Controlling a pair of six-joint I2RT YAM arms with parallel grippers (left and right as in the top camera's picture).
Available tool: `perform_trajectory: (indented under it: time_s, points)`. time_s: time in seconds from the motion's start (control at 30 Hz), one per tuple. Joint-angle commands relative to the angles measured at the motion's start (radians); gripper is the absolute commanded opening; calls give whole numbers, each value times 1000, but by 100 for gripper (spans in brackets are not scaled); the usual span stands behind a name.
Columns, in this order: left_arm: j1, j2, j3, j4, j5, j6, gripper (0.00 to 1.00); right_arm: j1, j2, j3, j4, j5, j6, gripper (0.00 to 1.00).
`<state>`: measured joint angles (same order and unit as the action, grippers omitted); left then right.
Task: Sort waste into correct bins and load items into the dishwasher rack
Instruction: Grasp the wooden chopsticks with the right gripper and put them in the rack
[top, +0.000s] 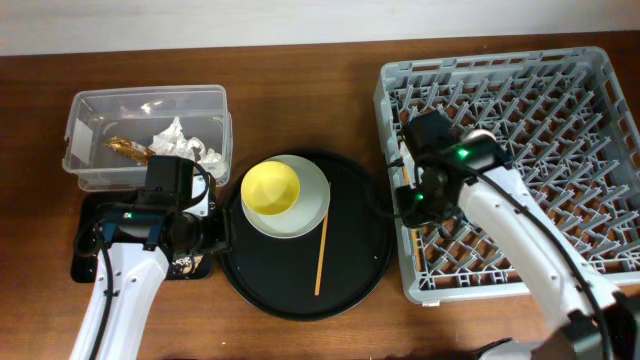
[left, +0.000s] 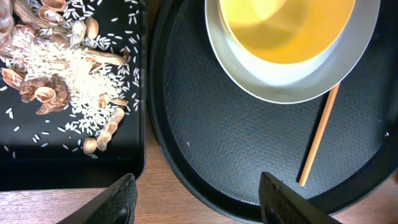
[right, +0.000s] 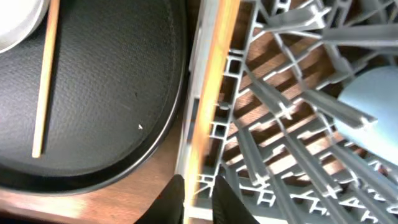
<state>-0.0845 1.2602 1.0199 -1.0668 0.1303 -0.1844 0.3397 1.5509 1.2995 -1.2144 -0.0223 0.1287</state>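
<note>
My left gripper (left: 200, 200) is open and empty, low over the gap between the shallow black tray (left: 37, 168), which holds food scraps (left: 62, 81), and the round black tray (left: 236, 143). On that round tray sit the grey-green plate (top: 312, 215), the yellow bowl (top: 271, 188) and one chopstick (top: 321, 252). My right gripper (right: 199, 199) hovers over the dishwasher rack's (top: 560, 90) left wall, opening to let go of what looks like a second chopstick (right: 214, 81). A light-blue cup (right: 373, 106) lies in the rack. Paper wads (top: 185, 140) and the gold wrapper (top: 128, 150) lie in the clear tub (top: 100, 105). The pink cup is partly in view behind my right gripper.
The round black tray (top: 350, 270) lies between the bins and the rack, almost touching the rack's left wall. Bare wooden table shows in front of the trays and behind them.
</note>
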Motion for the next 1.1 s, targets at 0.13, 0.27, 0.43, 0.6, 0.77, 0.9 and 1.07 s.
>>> perform_trajectory:
  time_s: [0.13, 0.27, 0.43, 0.6, 0.77, 0.9, 1.07]
  points:
    - [5, -11, 2, -1, 3, -10, 62, -6, 32, -5, 17, 6, -15, 28]
    - [5, -11, 2, -1, 3, -9, 63, 21, -41, 14, 59, -184, 90, 35]
    - [5, -11, 2, 0, 3, -10, 64, 288, 68, 13, 177, -188, 280, 49]
    - [5, -11, 2, -1, 0, -10, 70, 428, 309, 13, 281, -153, 498, 50]
    - [5, -11, 2, 0, 0, -9, 71, 440, 433, 13, 297, -24, 642, 40]
    - [5, -11, 2, -1, 0, -9, 71, 440, 446, 13, 288, -13, 648, 40]
    - [5, -11, 2, 0, 0, -9, 71, 440, 446, 13, 347, -74, 652, 40]
